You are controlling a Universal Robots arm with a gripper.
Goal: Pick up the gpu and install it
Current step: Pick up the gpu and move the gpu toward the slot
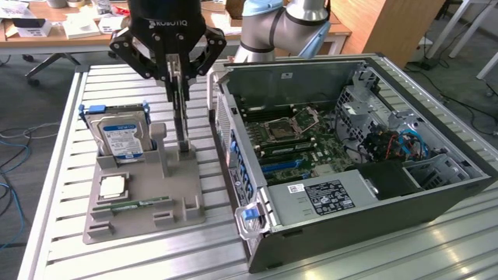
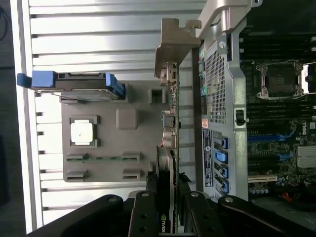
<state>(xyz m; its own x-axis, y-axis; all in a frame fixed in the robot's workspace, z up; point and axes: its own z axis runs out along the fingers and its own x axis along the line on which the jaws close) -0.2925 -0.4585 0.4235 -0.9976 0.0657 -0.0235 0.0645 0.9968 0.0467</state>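
Observation:
The gpu (image 1: 182, 116) is a thin dark card seen edge-on, upright over the grey parts holder (image 1: 144, 224), just beside the open computer case (image 1: 374, 192). My gripper (image 1: 178, 81) comes down from above with its fingers shut on the card's top edge. Whether the card's lower end still rests in the holder I cannot tell. In the wrist view the gpu (image 2: 169, 128) runs away from my gripper (image 2: 168, 210), with its silver end bracket (image 2: 172, 44) at the far end. The motherboard (image 1: 300, 140) lies exposed inside the case, with blue slots (image 2: 266, 139).
On the grey holder (image 2: 133, 148) stand a silver hard drive with blue label (image 1: 121, 137) in a blue caddy (image 2: 74, 81), a square processor (image 1: 113, 185) and a green memory stick (image 1: 140, 204). The slatted metal table (image 1: 116, 81) carries everything. Desks and a chair stand behind.

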